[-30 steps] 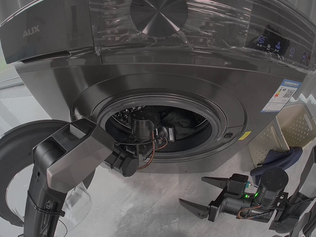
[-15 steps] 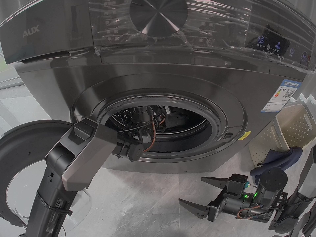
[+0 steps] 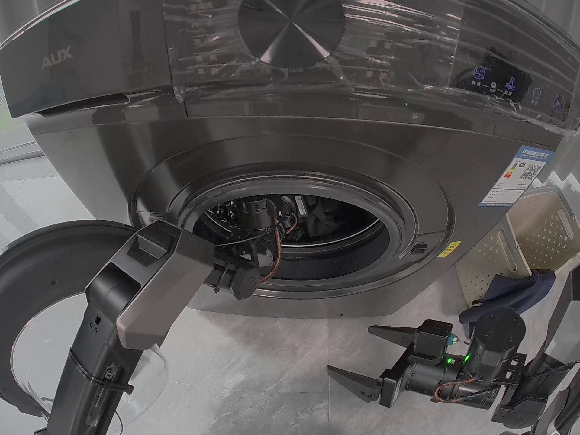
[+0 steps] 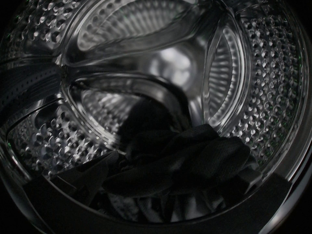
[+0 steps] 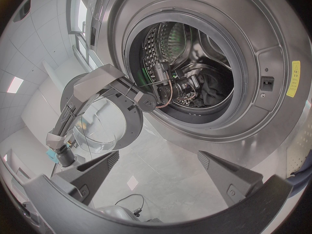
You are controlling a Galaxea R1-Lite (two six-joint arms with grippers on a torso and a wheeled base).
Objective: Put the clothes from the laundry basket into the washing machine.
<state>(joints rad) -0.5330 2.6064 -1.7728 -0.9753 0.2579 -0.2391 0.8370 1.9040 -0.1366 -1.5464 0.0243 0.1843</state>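
Grey marble-look floor (image 3: 260, 370), glossy, with a light patch reflected on it. Window (image 5: 80, 17) in the white room behind. White square-tiled surface (image 5: 39, 33), wall or ceiling unclear, with a lit rectangular panel (image 5: 15, 84). Thin black cable (image 5: 128, 199) looped on the floor.

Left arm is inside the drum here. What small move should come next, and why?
Probably draw the left arm back out of the drum: dark clothes already lie at its bottom, while a blue garment hangs over the basket rim near the open right gripper, not yet loaded.
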